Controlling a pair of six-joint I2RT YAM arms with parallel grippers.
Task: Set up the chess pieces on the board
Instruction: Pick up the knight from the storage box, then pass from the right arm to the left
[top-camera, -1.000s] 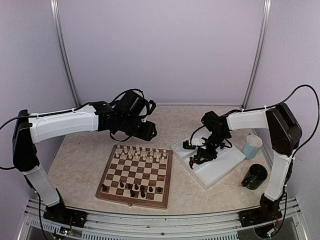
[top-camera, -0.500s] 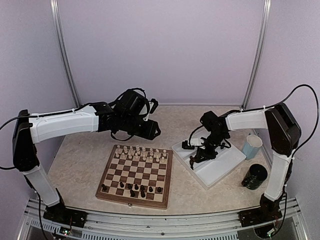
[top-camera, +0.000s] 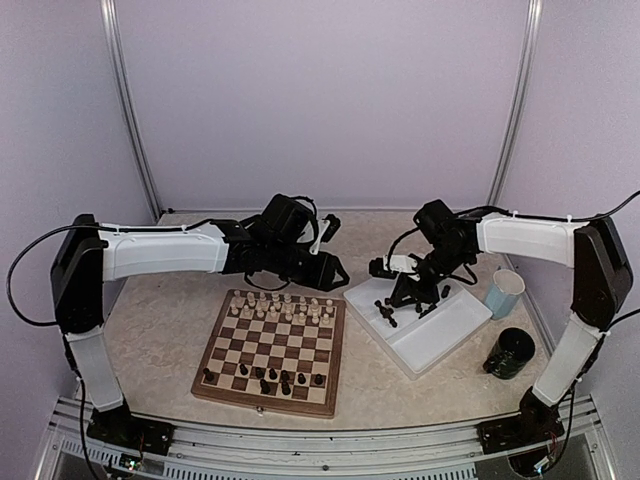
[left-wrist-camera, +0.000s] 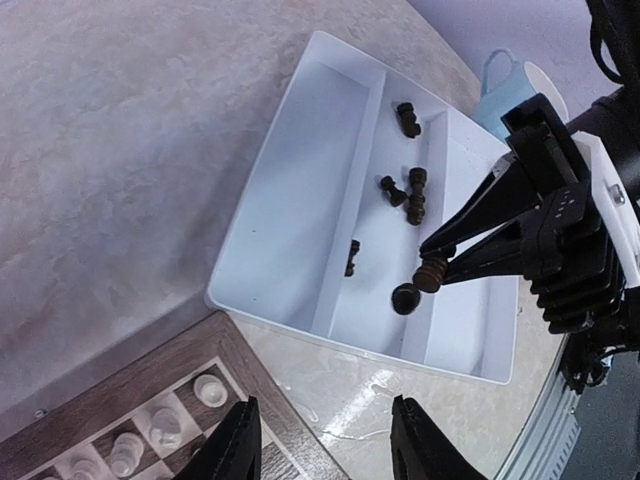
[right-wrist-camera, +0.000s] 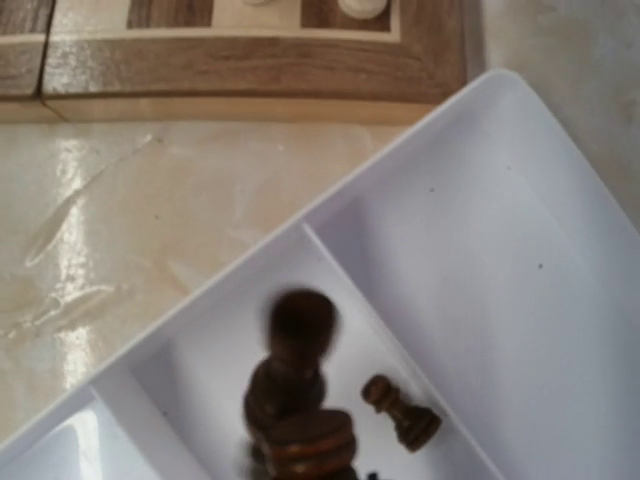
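Dark piece (left-wrist-camera: 432, 272) at board's (top-camera: 270, 345) 3 o'clock looked light, slick; right jaws pinched its body, left jaws sat half-open, empty.

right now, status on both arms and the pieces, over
Right fingers shut on dark piece over tray. Left fingers open, empty, near board corner. Loose dark pieces in tray.

The table (top-camera: 160, 330) holds board (top-camera: 270, 345), tray (top-camera: 445, 340), pale mug (top-camera: 505, 292), black cup (top-camera: 510, 352).

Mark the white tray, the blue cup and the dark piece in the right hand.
white tray (left-wrist-camera: 285, 235): left wrist view, bare compartment floor
blue cup (top-camera: 502, 300): top view, its outer side
dark piece (left-wrist-camera: 407, 297): left wrist view, its round head
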